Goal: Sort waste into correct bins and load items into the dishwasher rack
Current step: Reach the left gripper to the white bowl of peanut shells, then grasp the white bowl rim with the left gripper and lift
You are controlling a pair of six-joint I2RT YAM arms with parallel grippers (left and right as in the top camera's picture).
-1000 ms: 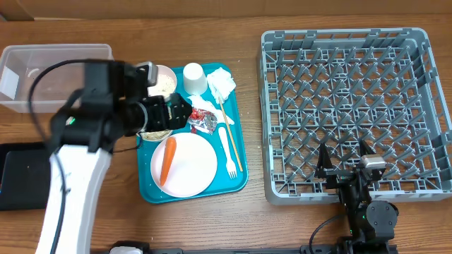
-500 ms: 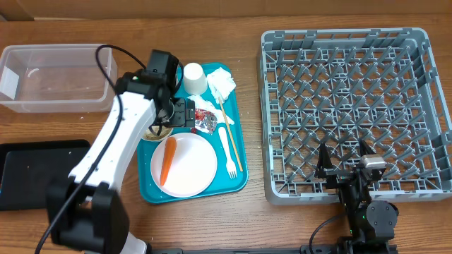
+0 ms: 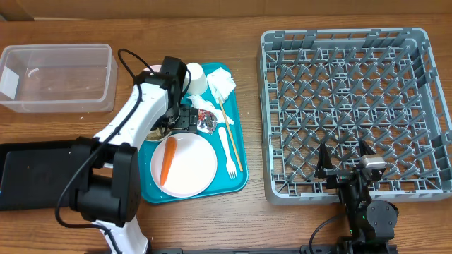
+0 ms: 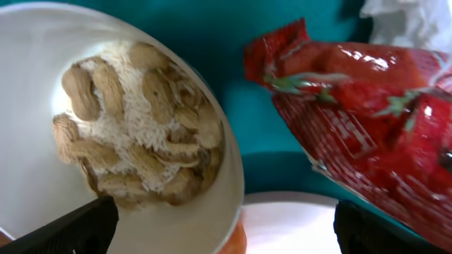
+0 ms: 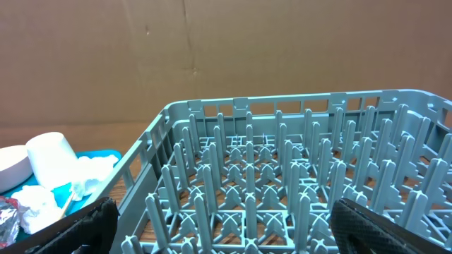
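My left gripper (image 3: pixel 181 121) hovers open over the teal tray, between a white bowl (image 4: pixel 141 127) of peanuts and rice and the red-and-silver foil wrapper (image 4: pixel 367 106). Its jaws straddle the bowl's rim, with nothing held. Just below lies an orange carrot (image 3: pixel 168 159) on the round white plate (image 3: pixel 191 166). The white cup (image 3: pixel 193 76), crumpled napkins (image 3: pixel 220 83), fork (image 3: pixel 228 152) and chopsticks (image 3: pixel 232 134) also rest on that tray. My right gripper (image 3: pixel 342 164) stands open at the front edge of the grey dishwasher rack (image 3: pixel 353 106), which holds nothing.
The clear tub (image 3: pixel 56 76) sits at the far left and the black tray (image 3: pixel 28 173) lies near the front left. The teal serving tray (image 3: pixel 240 185) lies between them and the rack. My left arm partly covers the bowls from above.
My left arm has come down over the teal tray, ending between bowl and wrapper. The right arm has not moved.
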